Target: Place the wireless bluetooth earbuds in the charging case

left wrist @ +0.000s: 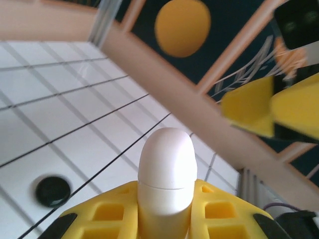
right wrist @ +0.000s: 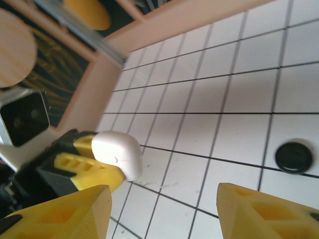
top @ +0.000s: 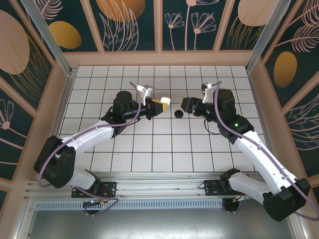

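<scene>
My left gripper point(top: 160, 106) is shut on a white capsule-shaped charging case point(left wrist: 166, 169), held above the tiles between its yellow fingers point(left wrist: 112, 211). The case's lid is closed, with a thin seam showing across it. My right gripper point(right wrist: 164, 199) faces it from the right, open, with nothing between its fingers point(right wrist: 259, 209). From that side the case point(right wrist: 117, 152) sticks out of the left gripper's tips, a short gap ahead of the open jaws. The wireless bluetooth earbuds are out of view.
A small round black case point(top: 178, 114) lies on the white tiled floor between and just below the two grippers, also seen as the black case point(right wrist: 294, 157). Wooden walls point(top: 159, 58) ring the floor on three sides.
</scene>
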Controlling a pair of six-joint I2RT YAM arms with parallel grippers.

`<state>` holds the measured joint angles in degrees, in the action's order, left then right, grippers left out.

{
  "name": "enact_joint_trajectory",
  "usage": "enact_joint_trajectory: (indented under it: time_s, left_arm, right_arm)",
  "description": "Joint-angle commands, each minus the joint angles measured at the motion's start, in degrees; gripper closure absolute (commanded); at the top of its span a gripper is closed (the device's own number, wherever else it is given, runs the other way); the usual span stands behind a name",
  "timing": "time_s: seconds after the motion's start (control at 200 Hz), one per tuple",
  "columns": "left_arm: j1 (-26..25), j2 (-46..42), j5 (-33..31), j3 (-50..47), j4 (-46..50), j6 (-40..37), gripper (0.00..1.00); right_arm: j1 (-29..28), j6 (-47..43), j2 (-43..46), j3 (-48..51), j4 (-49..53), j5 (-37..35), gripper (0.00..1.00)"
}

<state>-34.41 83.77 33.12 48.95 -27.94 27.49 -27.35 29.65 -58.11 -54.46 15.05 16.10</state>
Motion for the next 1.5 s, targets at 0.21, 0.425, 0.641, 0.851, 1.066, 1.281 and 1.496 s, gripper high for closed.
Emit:
enact_joint_trajectory:
  time_s: [0.21, 0.425, 0.641, 0.851, 1.066, 1.281, 1.496]
  left_arm:
    - [1.71, 8.86, -6.90, -3.34, 6.47, -2.87, 0.81]
    - [5.22, 18.05, -7.89, 3.77, 11.06, -4.15, 0.82]
    - [6.95, 24.30, -8.71, 11.91, 16.56, -6.92, 0.82]
    - [6.30, 28.67, -6.81, 13.04, 11.55, 1.14, 0.83]
    - [4.71, 32.33, -6.30, 15.19, 11.02, 2.72, 0.80]
    - [4.02, 32.94, -7.81, 15.81, 12.50, 2.93, 0.66]
    - [4.20, 28.90, -13.10, 15.66, 16.79, -0.58, 0.46]
  right_arm:
    - [1.99, 4.99, -4.81, 5.44, 0.03, -1.11, 0.42]
    - [4.08, 5.35, -6.51, 7.51, -1.16, -0.75, 0.42]
    - [6.07, 3.84, -10.18, 7.24, -0.85, -2.29, 0.41]
    - [6.54, 5.22, -11.07, 9.36, -2.92, -0.63, 0.41]
    - [6.99, 5.33, -10.47, 10.16, -1.62, -2.77, 0.41]
    - [7.40, 5.25, -11.05, 9.75, -1.76, -3.30, 0.41]
    - [8.26, 2.37, -10.49, 5.07, 1.20, -8.81, 0.39]
